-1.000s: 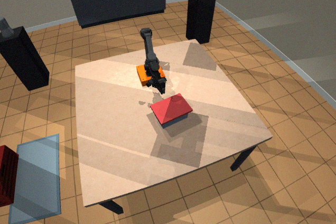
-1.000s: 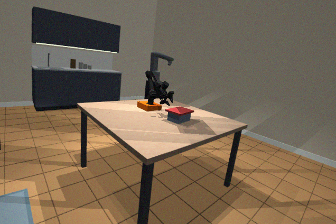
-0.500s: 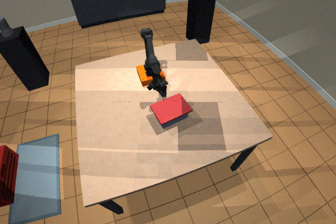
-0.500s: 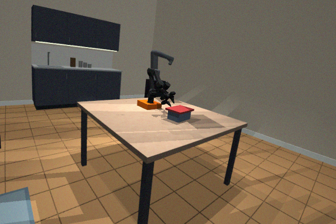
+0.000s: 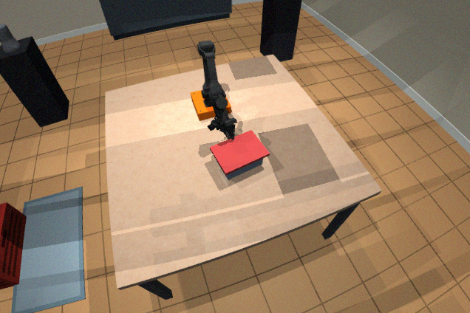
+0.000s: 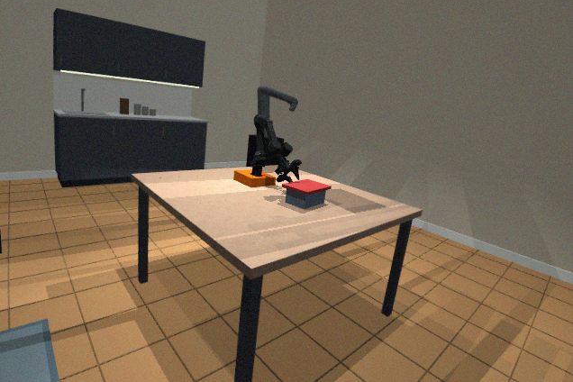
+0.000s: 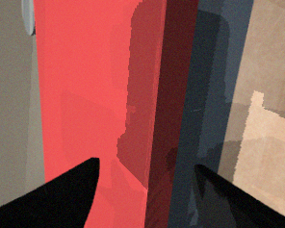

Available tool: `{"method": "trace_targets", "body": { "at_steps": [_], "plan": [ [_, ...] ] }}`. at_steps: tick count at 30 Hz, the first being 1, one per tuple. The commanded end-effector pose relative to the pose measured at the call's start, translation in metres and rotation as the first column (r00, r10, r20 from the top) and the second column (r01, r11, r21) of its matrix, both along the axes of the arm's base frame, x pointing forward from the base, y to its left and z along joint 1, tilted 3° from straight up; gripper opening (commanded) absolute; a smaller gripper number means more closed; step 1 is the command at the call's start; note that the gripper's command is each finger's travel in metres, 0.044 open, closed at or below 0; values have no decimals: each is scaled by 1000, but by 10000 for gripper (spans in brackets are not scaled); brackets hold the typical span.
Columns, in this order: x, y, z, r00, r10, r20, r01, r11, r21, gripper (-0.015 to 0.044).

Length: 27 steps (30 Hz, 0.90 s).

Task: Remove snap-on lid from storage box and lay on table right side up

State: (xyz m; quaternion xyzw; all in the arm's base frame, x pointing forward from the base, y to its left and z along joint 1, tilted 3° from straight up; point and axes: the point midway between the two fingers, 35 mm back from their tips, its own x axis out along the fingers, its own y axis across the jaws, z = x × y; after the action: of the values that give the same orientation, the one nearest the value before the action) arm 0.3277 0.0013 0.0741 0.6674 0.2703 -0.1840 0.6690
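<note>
The red lid [image 5: 239,151] [image 6: 306,186] [image 7: 87,71] sits flat on top of the blue-grey storage box [image 5: 244,169] [image 6: 304,200] [image 7: 212,90], its rim overhanging the walls. The box stands upright on the table [image 5: 159,187] [image 6: 222,214]. My gripper [image 5: 230,136] [image 6: 294,179] [image 7: 146,168] is partly open and empty, at the lid's edge on the arm's side. In the wrist view the lid's rim runs between the two fingertips, one over the red top and one over the box wall. Whether either finger touches the lid cannot be told.
An orange block [image 5: 197,102] [image 6: 242,177] is at the arm's base, behind the gripper. The table's front edge lies beyond the box, away from the arm. Black pedestals [image 5: 278,24] stand on the floor off the table.
</note>
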Motion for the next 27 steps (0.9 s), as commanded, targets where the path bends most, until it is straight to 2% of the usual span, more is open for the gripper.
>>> {"method": "trace_targets", "body": {
  "at_steps": [1,5,14,17,27],
  "plan": [
    [4,1,-5,1000,-5,-4,5,1000,2,235],
    [4,1,-5,1000,-5,-4,5,1000,2,130],
    [4,1,-5,1000,-5,-4,5,1000,2,70],
    [4,1,-5,1000,-5,-4,5,1000,2,0],
    [3,1,-3,1000,0,-2,0,1000,1,0]
  ]
}}
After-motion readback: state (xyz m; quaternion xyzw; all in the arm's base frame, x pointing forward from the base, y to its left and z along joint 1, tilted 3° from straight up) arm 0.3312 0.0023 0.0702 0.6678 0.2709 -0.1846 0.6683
